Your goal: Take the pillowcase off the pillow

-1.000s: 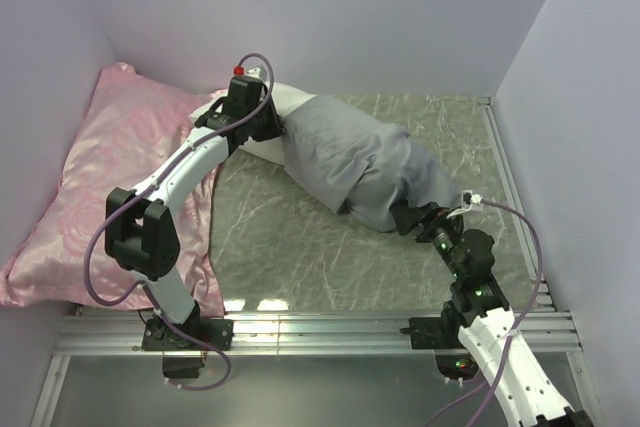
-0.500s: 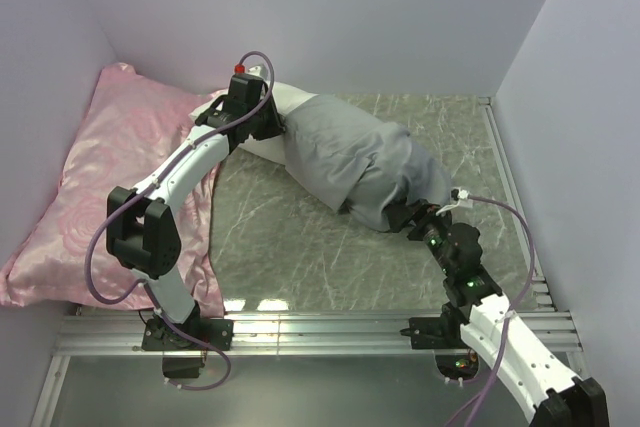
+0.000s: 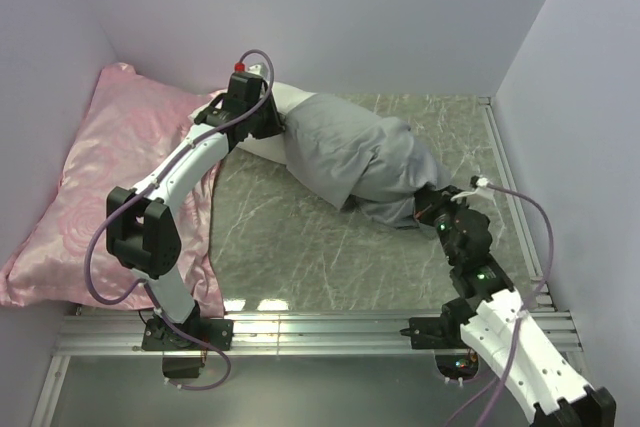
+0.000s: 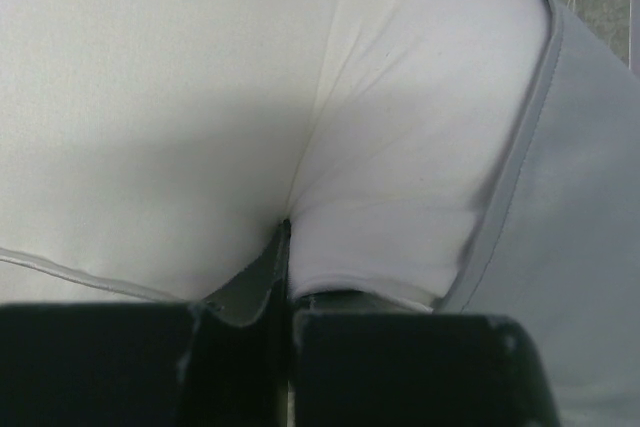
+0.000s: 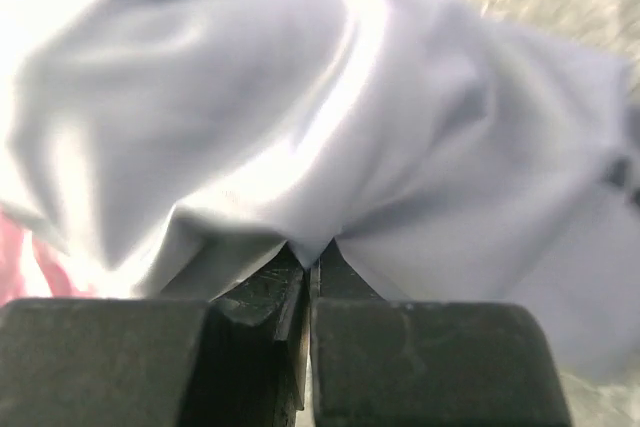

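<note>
The grey pillowcase (image 3: 355, 157) covers most of the white pillow (image 3: 288, 99), whose bare end sticks out at the upper left. My left gripper (image 3: 268, 119) is shut on that bare white pillow (image 4: 200, 97) fabric, with the pillowcase hem (image 4: 530, 137) just to its right. My right gripper (image 3: 425, 205) is shut on a pinch of the pillowcase (image 5: 330, 127) at its lower right end, where the cloth is bunched.
A pink rose-patterned satin pillow (image 3: 110, 177) lies along the left wall, under the left arm. The marbled table top (image 3: 300, 237) shows in front of the pillow. Walls close in on the left, back and right.
My right gripper has closed on the pillowcase's lower right end. The left gripper has kept its hold.
</note>
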{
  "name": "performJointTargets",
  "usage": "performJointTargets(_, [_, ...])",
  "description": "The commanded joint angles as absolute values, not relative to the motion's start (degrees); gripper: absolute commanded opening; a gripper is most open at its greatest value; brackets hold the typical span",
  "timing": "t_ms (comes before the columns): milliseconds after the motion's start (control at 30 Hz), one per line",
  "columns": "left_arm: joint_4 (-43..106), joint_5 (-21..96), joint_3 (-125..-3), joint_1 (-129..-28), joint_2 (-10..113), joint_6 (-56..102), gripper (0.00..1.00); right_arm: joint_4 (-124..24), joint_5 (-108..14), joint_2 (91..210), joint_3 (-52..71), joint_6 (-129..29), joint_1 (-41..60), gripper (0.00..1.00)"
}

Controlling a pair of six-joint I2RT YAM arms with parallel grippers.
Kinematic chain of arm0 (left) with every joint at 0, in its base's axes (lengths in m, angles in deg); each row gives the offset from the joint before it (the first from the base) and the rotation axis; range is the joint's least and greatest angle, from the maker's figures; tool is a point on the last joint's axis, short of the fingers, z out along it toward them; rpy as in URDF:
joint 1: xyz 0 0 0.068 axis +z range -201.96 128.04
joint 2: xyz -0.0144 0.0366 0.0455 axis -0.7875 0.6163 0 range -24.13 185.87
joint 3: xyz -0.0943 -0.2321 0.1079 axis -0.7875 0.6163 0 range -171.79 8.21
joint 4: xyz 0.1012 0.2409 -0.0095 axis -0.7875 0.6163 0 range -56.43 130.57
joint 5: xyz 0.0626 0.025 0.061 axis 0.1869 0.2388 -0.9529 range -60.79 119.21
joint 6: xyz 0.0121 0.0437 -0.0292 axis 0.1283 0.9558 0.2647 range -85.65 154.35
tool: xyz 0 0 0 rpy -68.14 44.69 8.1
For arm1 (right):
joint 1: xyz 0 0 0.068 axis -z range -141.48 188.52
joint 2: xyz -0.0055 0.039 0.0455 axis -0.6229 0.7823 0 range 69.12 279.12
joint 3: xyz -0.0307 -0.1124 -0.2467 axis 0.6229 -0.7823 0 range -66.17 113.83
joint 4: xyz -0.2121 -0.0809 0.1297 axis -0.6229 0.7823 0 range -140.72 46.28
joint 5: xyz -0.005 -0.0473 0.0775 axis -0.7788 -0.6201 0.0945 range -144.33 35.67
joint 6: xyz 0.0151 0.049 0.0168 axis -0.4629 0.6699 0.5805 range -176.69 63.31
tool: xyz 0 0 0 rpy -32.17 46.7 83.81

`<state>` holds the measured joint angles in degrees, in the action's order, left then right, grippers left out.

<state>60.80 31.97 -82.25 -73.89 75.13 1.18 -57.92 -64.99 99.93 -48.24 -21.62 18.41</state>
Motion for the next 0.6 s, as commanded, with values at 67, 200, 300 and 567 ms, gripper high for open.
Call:
performJointTargets(67, [57.6, 32.6, -83.6, -71.8, 73.4, -0.1, 0.00, -42.5, -78.1, 92.4, -32.6, -22.1, 18.2, 0.00])
performJointTargets(200, [54.1, 32.8, -77.6, -70.3, 72.1, -2.7, 0.00, -33.5, -82.1, 93.2, -17.2, -23.8, 18.2, 0.00])
performJointTargets(300, [50.6, 33.9, -72.6, -68.7, 71.4, -4.8, 0.00, -31.7, -82.7, 94.7, -9.3, -24.7, 18.3, 0.00])
performJointTargets(567, [46.9, 33.8, -66.7, -65.9, 72.5, -7.5, 0.00, -29.4, -81.7, 101.7, 9.8, -26.4, 18.2, 0.00])
